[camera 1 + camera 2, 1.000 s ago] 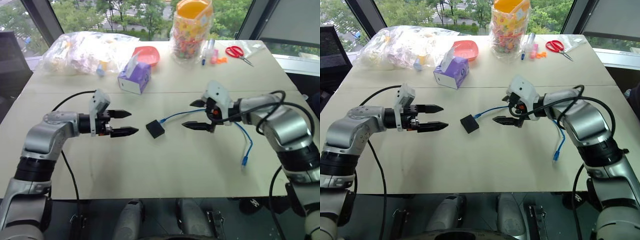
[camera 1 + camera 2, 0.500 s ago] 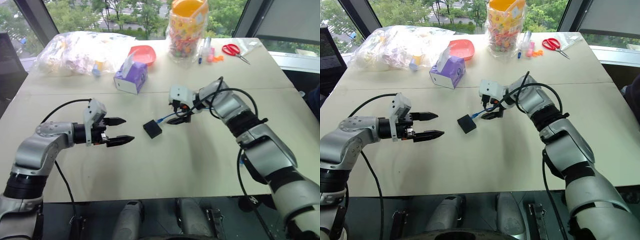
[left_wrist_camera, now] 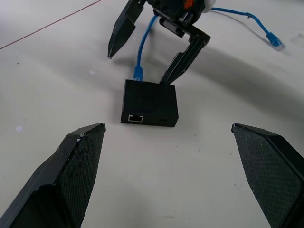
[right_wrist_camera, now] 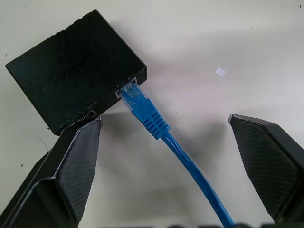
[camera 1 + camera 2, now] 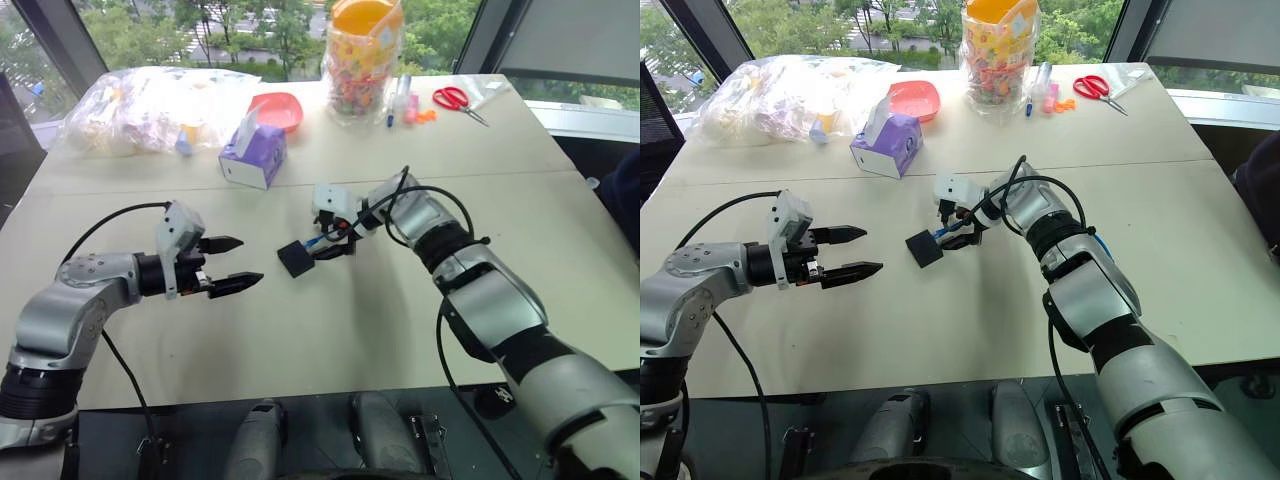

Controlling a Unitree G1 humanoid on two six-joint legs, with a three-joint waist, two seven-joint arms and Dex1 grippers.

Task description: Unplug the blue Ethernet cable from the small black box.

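Two grippers flank the small black box point(image 5: 294, 259) near the middle of the pale surface point(image 5: 380, 320), and the right gripper point(image 5: 330, 238) has swung in from the robot's right over the past second to hang just behind the box, where the blue Ethernet cable point(image 4: 156, 130) enters it. A second ago that gripper stood well off to the side, with a loop of cable trailing under it. Now its fingers point(image 4: 71, 166) stand apart and straddle the plug, one of them close beside a corner of the box, the other clear of the cord. The plug sits seated in its socket: the cable has not been pulled. The left gripper point(image 5: 228, 264), fingers spread wide, has kept to its place on the box's other side, a gap away and touching nothing, with a second, unused socket of the box facing it. The approach looks done; closing on the plug comes next, and the light box may slide unless the left gripper pins it.
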